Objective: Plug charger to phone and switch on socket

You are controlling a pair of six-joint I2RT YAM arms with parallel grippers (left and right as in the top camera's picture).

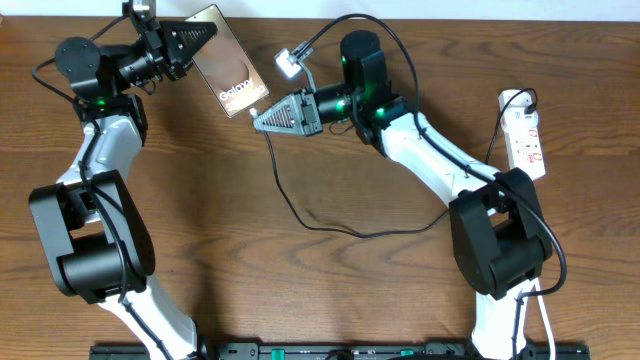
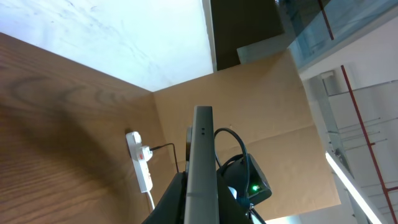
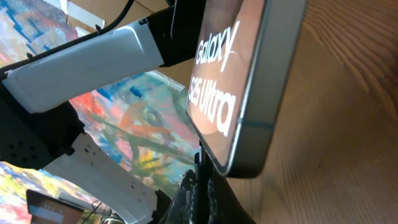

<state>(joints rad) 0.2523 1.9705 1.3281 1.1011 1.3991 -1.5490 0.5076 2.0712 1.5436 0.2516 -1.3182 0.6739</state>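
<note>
The left gripper (image 1: 198,40) is clamped on the top end of the phone (image 1: 228,72) and holds it lifted off the table (image 1: 300,300), tilted, at about 11 o'clock from the table's middle; the phone's glossy face with the white lettering points up toward the overhead camera, and its free lower end points toward 5 o'clock. In the left wrist view the phone (image 2: 202,162) shows edge-on, upright between the dark fingers.

The right gripper (image 1: 258,114) sits at 5 o'clock of the phone, just at that lower end; its fingers are drawn together on the plug end of the charger (image 1: 350,233). In the right wrist view the dark fingers (image 3: 199,190) stand directly under the phone's bottom edge (image 3: 242,155), and a thin dark tip rises from them to meet it; whether the tip is seated in the port, I cannot tell.

From the right gripper the thin black cable drops toward 6 o'clock, curves across the table's middle, then runs toward 3 o'clock behind the right arm.

The socket (image 1: 527,130) lies flat at about 2 o'clock, near the table's right edge and well apart from both grippers; a white plug with a black cable sits in its far end and small red marks show on its top; the position of its switches is too small to tell. The left wrist view shows the socket (image 2: 140,165) beyond the phone.
</note>
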